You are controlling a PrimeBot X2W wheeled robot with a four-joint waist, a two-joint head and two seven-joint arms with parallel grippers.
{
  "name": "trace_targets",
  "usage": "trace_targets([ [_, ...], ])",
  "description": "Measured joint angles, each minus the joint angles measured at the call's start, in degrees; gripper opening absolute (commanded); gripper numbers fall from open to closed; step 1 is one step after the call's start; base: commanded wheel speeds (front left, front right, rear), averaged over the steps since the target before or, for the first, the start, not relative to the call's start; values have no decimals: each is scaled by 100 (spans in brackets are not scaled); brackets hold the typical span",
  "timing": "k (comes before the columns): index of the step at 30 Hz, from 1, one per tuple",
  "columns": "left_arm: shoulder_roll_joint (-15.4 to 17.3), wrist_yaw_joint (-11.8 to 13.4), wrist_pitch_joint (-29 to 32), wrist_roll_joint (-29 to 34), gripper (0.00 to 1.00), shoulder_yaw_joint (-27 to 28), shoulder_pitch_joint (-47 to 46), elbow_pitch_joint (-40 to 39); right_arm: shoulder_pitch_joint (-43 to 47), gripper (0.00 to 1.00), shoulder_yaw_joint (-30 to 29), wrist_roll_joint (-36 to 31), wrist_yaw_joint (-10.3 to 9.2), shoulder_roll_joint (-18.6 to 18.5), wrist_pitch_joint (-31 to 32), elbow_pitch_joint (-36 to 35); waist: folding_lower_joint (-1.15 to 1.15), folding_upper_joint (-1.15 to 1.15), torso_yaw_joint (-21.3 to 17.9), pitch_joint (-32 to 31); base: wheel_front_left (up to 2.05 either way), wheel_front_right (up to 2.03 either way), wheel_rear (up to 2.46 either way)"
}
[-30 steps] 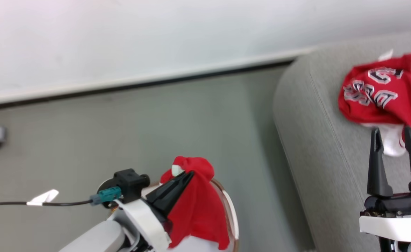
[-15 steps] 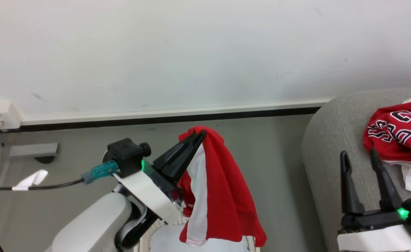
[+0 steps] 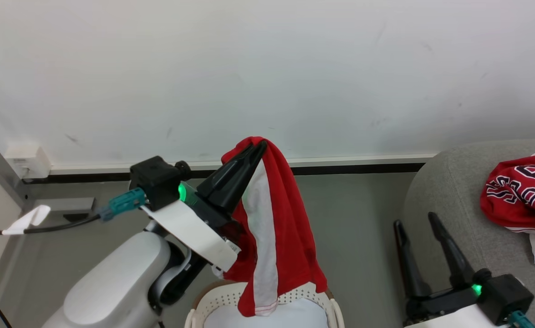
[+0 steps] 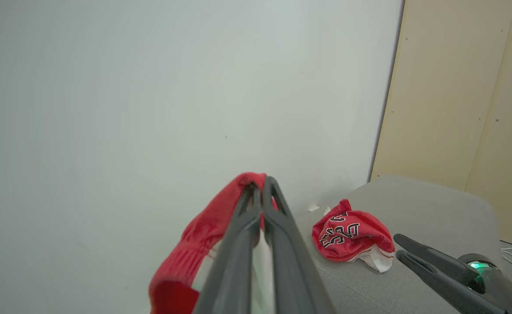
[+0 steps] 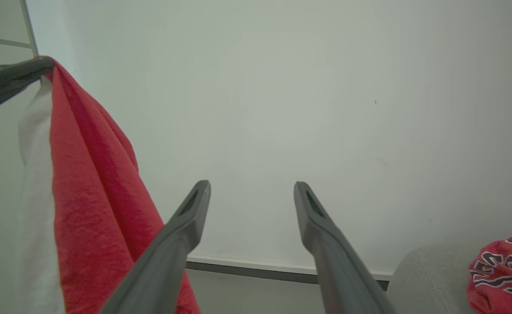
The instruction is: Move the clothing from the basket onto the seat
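My left gripper (image 3: 258, 148) is shut on the red garment with a white stripe (image 3: 278, 228), which hangs from its tips above the cream perforated basket (image 3: 221, 300) at the head view's bottom. The left wrist view has the same cloth (image 4: 194, 244) draped over the closed fingers (image 4: 260, 192). The red garment with black letters (image 3: 522, 196) lies crumpled on the grey seat (image 3: 435, 191) at the right, also in the left wrist view (image 4: 351, 237). My right gripper (image 3: 415, 223) stands open and empty near the seat's left edge; its fingers (image 5: 194, 205) are spread wide.
A white wall (image 3: 267, 68) with a dark skirting strip (image 3: 363, 168) runs behind. A grey floor (image 3: 354, 218) lies between basket and seat. A wall socket (image 3: 26, 159) and a cable (image 3: 44, 225) are at the left. Beige panels (image 4: 456, 87) stand behind the seat.
The left gripper has lifted the striped garment up out of the basket until it hangs free. The head camera has tilted up, so the seat and lettered garment shifted right and down in view.
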Motion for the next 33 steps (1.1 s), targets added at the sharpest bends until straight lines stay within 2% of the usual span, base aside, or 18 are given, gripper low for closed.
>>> trace_targets([
  [5,-2,59,2,-10,0,-2,-1,38,-25,100,390,-11,0,0,-1,96,0,0,28,7,0,0,0],
  [12,-83,68,55,-42,0,-41,-57,156,-217,100,1471,79,1,8,-1,359,0,0,94,25,0,0,0],
  [17,-177,74,121,-46,0,-137,-109,294,-506,100,2070,387,0,7,-1,559,0,0,219,27,0,0,0],
  [33,-688,-15,338,30,0,-753,-181,307,-1651,100,3100,1428,1,8,0,2335,0,0,952,-80,0,0,0],
])
